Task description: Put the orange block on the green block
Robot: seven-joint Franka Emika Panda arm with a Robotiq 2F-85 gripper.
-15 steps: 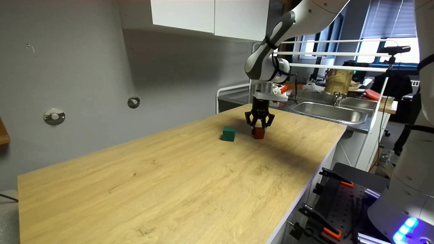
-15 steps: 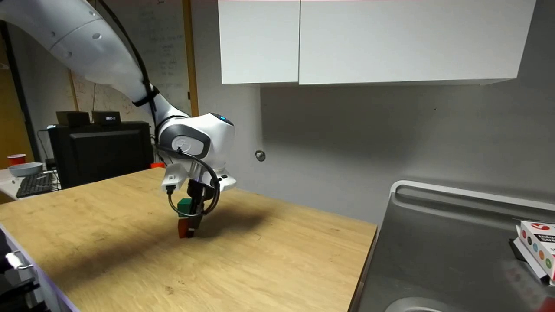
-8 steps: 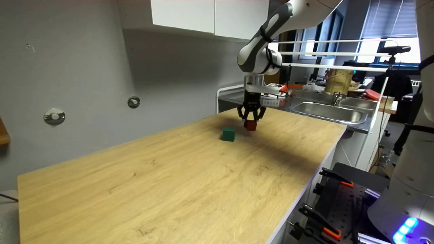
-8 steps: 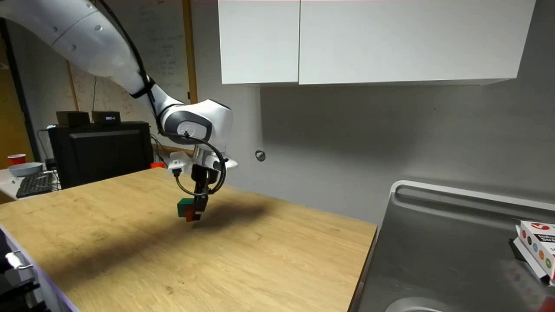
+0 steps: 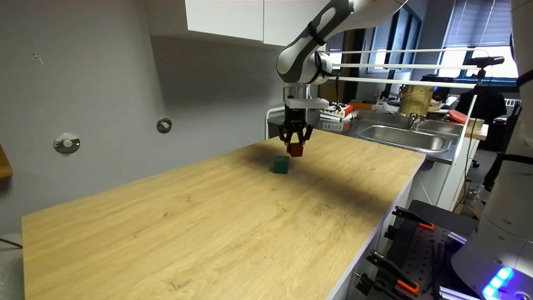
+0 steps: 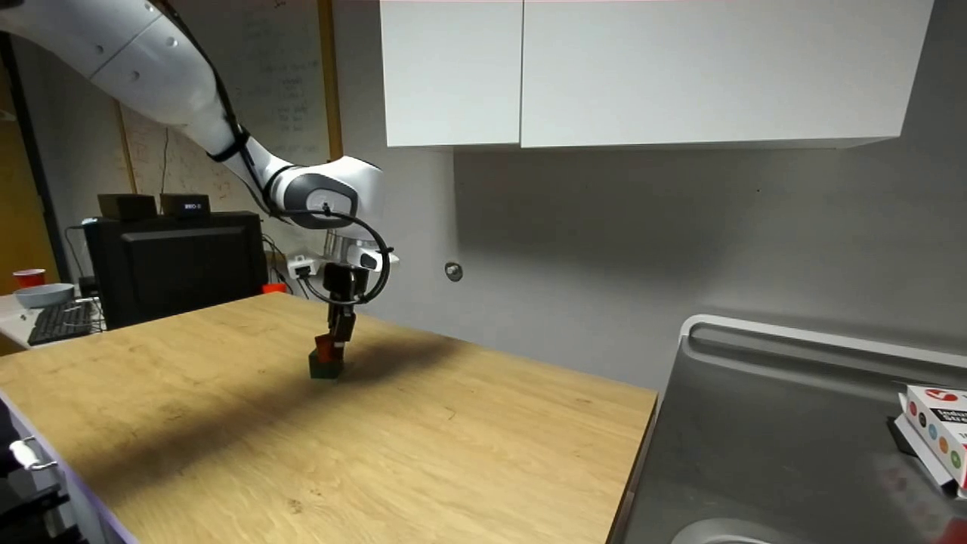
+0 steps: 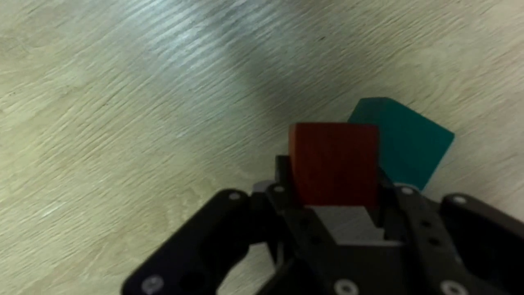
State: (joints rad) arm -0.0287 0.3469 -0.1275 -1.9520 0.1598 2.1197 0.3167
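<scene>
Beyond orange block (image 6: pixel 325 347), illegible handwriting (image 6: pixel 291 102).

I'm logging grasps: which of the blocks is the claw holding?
The orange block, clamped in the claw above the tabletop; the green block rests on the tabletop, ungripped.

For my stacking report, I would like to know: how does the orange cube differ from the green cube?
The gripper holds the orange cube off the tabletop; the green cube stands on the tabletop, ungripped. In the wrist view, the orange cube sits square to the gripper, the green cube at an angle. Both are plain, single-coloured cubes.
</scene>
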